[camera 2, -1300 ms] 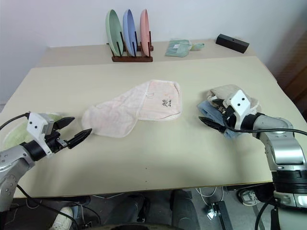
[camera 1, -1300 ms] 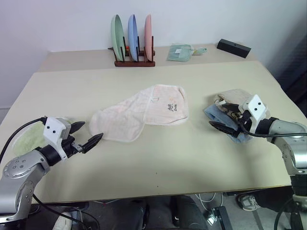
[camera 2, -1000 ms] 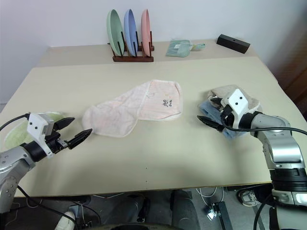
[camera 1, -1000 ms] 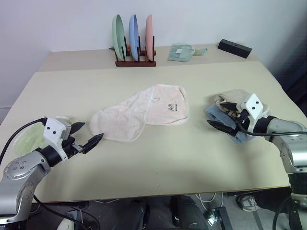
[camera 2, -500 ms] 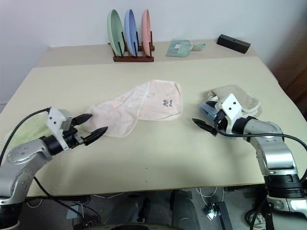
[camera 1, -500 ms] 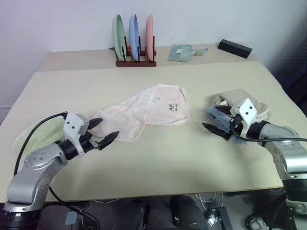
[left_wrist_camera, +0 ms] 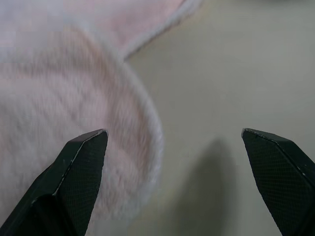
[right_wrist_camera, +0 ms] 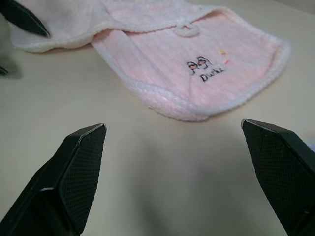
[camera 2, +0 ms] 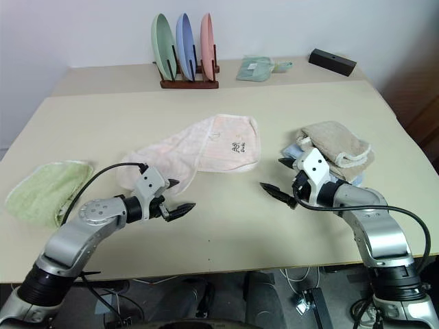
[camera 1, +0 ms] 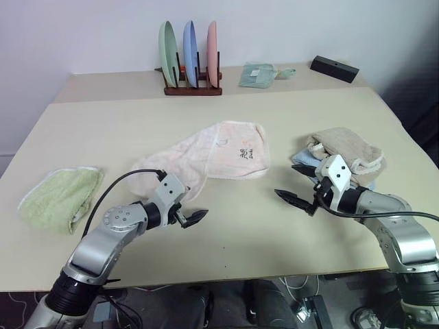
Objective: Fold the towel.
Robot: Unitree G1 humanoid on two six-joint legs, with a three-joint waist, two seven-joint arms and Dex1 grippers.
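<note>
The pale pink towel (camera 1: 206,159) lies loosely spread at the table's middle, its wider end with the dark embroidered mark (right_wrist_camera: 204,66) and small loop (right_wrist_camera: 185,29) toward the right. My left gripper (camera 1: 188,208) is open just off the towel's near left end, and the towel's rounded edge (left_wrist_camera: 74,88) sits by one finger. My right gripper (camera 1: 291,184) is open over bare table, to the right of and nearer than the marked end. Neither gripper holds anything.
A light green towel (camera 1: 62,199) lies at the left edge. A beige towel (camera 1: 346,147) tops a blue one behind my right hand. At the back stand a plate rack (camera 1: 192,62), a folded green cloth (camera 1: 258,74) and a black box (camera 1: 334,67).
My left gripper swung right from over the green towel to the pink towel's near end. My right gripper slid left off the beige stack toward the towel. Both stayed open.
</note>
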